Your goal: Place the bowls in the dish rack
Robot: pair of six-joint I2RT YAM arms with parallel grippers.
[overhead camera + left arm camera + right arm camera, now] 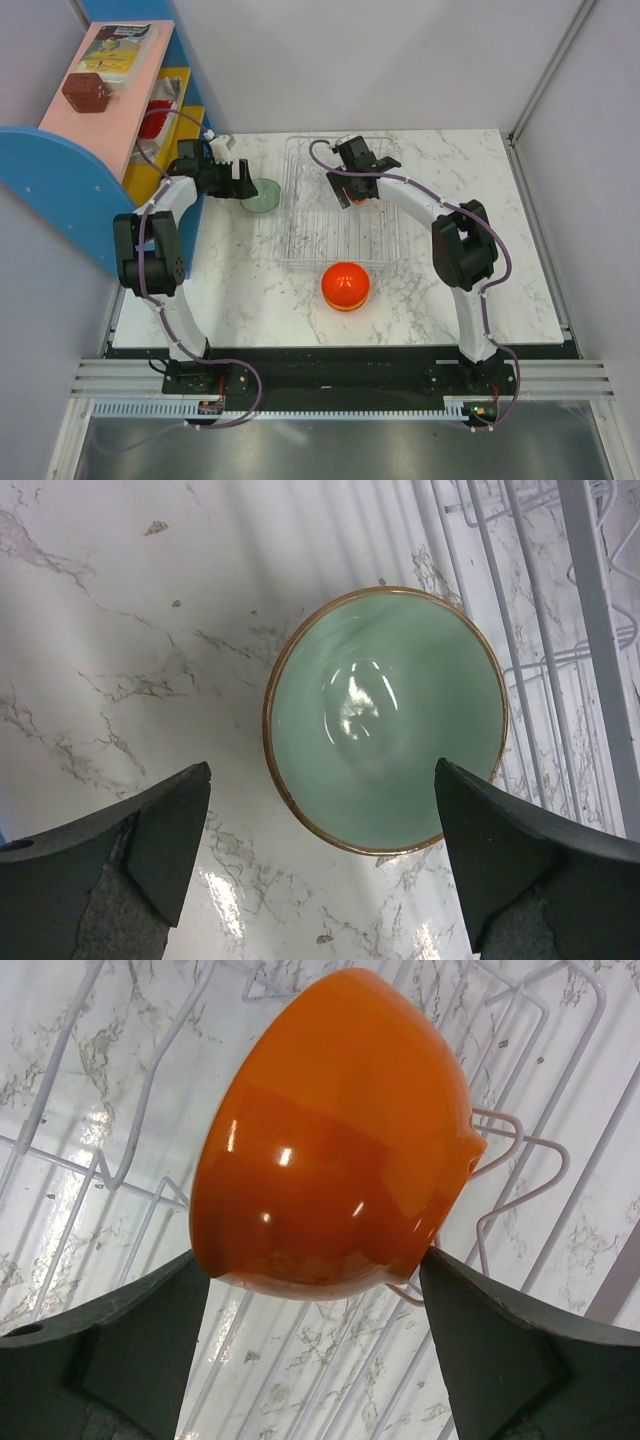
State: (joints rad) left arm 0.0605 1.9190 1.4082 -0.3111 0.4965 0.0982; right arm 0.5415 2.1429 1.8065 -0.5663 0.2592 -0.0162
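presently, by entry.

writing: 1 printed packet (118,50) lies on the pink top of the blue and yellow shelf (60,190), far left. its print is too small to read. 1 red-brown block (86,92) sits just beside it.

bowls: 3.

1. green bowl (385,720), gold rim, upright on the marble table (480,250). it stands just left of the rack (300,245), outside it. it lies ahead of the left gripper (322,765), whose 2 fingers (150,840) stand spread wide, the left one clear of the bowl, the right one's tip over its lower right rim. nothing is held.

2. orange bowl (330,1140), inside the rack, in its far half. it is tipped on its side among the wire tines, outer wall toward the wrist camera. the right gripper (315,1253) hangs over it with its 2 fingers (500,1360) spread, 1 tip at each side of the lower rim and very near it. whether either tip touches cannot be told.

3. red bowl (346,284), on the table just outside the rack's near side, open side up, well apart from both grippers.

containers: the rack, silvery wire, stands mid-table between the 2 arms and holds the orange bowl. the shelf has yellow compartments, 1 with something red that cannot be made out.
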